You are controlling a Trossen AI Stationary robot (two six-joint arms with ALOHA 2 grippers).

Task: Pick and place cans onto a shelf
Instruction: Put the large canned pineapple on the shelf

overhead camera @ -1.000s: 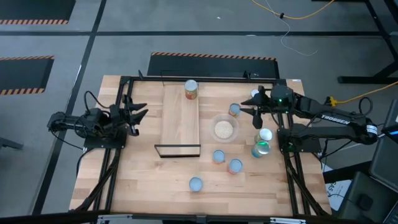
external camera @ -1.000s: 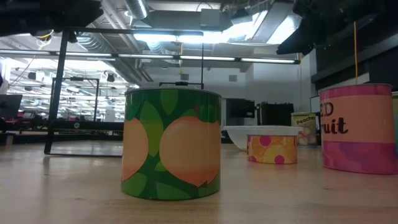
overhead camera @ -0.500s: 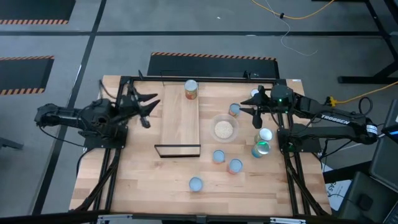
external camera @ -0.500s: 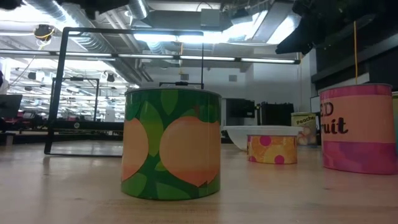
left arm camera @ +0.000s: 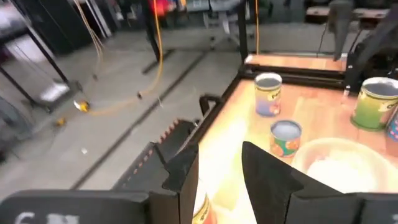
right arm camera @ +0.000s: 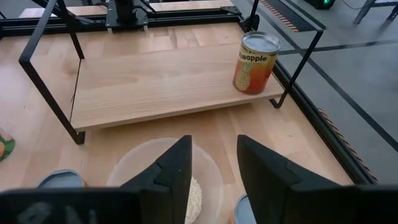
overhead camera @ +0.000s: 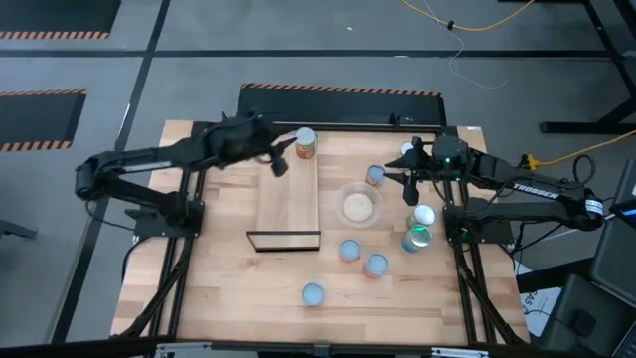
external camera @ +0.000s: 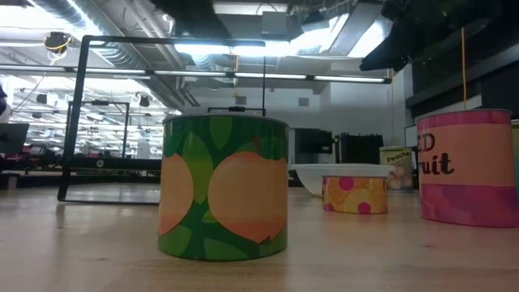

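**Desk:** View from above?

**Photographer:** Left gripper is hovering over the far end of the shelf, just beside the pineapple can standing there; right gripper is hanging near the bowl; other cans are sitting loose on the table.

**Desk:** Table level?

**Photographer:** Green peach can is filling the foreground.

**Desk:** Wrist cameras?

**Photographer:** Left gripper's fingers are standing spread, gripping nothing; right gripper's fingers are gaping too, empty, over the bowl, facing the pineapple can on the shelf.
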